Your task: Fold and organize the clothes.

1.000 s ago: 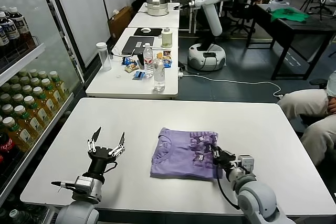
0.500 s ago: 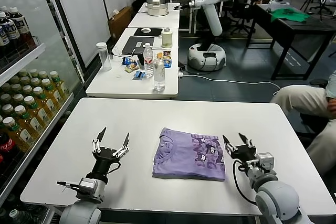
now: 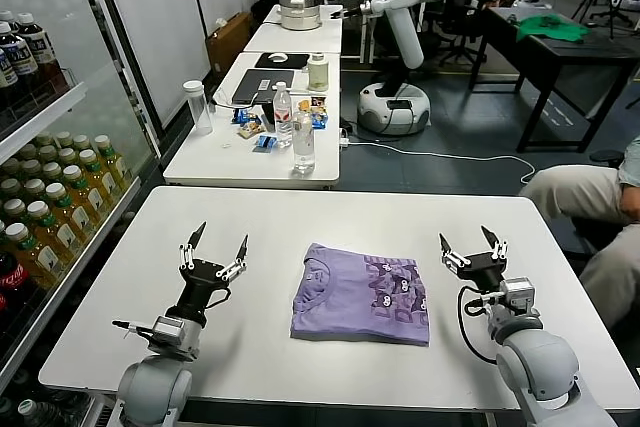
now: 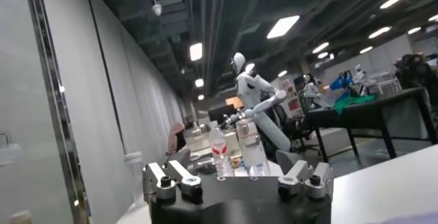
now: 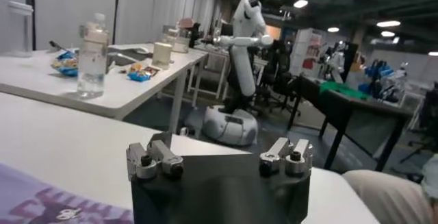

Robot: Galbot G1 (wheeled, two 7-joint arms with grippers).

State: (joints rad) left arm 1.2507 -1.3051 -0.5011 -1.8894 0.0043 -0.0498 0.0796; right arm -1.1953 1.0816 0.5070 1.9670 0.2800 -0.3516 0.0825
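Fingertips of both grippers are cut off in wrist views. Folded lavender T-shirt (image 3: 361, 293) centers a white table (image 3: 300, 217); left gripper (image 3: 214, 250) at nine o'clock and right gripper (image 3: 473, 250) at three o'clock gape apart, holding nothing, in a lab.

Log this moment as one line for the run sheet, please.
T-shirt: folded, flat on white table | right gripper: jaws open, beside shirt, holding nothing | left gripper: jaws open, idle, apart from shirt

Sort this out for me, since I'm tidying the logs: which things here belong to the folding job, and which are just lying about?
Part of the job:
- purple T-shirt, folded on the white table
- left gripper, open, off the shirt
- right gripper, open, off the shirt

Just lying about:
- water bottles on the far table
- drinks fridge
- green cloth
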